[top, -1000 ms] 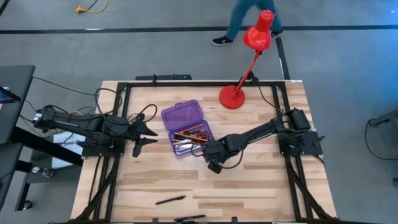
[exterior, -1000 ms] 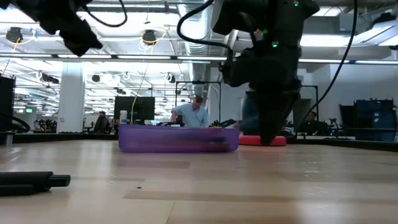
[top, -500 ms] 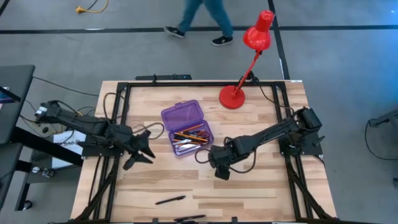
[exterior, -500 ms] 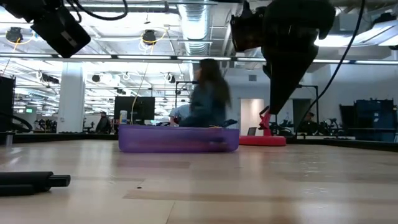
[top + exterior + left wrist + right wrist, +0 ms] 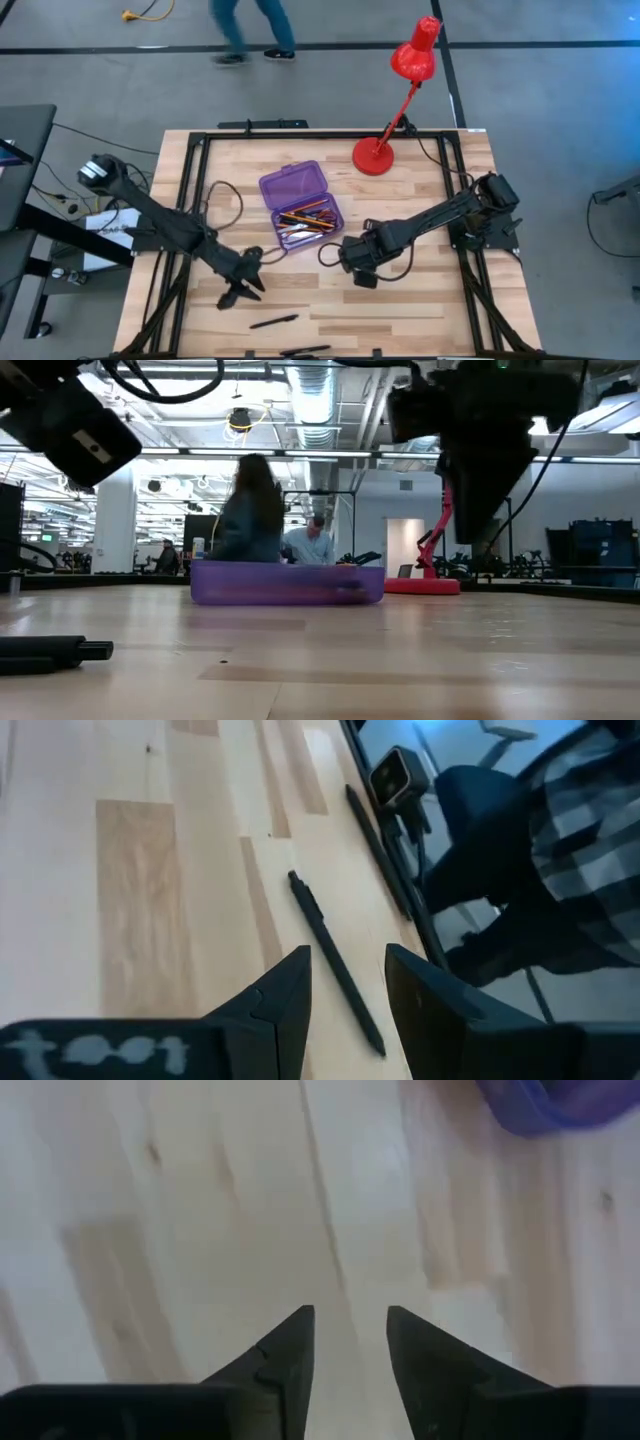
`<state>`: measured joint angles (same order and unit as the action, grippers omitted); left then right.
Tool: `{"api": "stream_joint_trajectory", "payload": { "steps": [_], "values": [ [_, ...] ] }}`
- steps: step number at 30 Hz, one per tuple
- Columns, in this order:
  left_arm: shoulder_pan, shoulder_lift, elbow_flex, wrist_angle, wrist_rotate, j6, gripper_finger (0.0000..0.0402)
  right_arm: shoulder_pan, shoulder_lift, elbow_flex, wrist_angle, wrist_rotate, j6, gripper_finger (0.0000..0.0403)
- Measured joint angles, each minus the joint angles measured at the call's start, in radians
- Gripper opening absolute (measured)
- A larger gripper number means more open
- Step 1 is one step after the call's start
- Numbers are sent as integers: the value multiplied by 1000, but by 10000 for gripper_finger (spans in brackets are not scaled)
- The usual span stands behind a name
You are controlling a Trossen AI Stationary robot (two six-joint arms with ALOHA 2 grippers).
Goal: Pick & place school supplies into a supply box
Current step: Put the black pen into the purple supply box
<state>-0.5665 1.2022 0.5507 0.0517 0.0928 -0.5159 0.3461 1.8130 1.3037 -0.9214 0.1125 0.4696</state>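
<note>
A wooden table (image 5: 400, 300) holds one purple box (image 5: 301, 207), lid open, with orange pencils (image 5: 298, 217) and pens inside. One red lamp (image 5: 398, 100) stands behind it. Two black pens lie loose at the near edge: one (image 5: 273, 322) just beyond the left gripper (image 5: 240, 290), whose fingers stand apart and empty; another (image 5: 305, 351) nearer the rim. The right gripper (image 5: 362, 275), open and empty, hangs beside the box.
</note>
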Motion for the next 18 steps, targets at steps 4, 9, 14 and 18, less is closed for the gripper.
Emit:
{"api": "stream_joint_trajectory", "payload": {
  "steps": [4,9,14,18],
  "values": [
    [-53,104,69,5,-101,-51,116,14,-5,0,-89,18,-76,123],
    [-92,239,184,-38,-169,-69,116,0,-5,-3,-137,26,-104,123],
    [-135,371,287,-193,-150,-82,116,-21,-4,-21,-99,21,-97,123],
    [-169,436,344,-238,-167,-100,116,-20,-4,-21,-83,21,-104,123]
  ]
}}
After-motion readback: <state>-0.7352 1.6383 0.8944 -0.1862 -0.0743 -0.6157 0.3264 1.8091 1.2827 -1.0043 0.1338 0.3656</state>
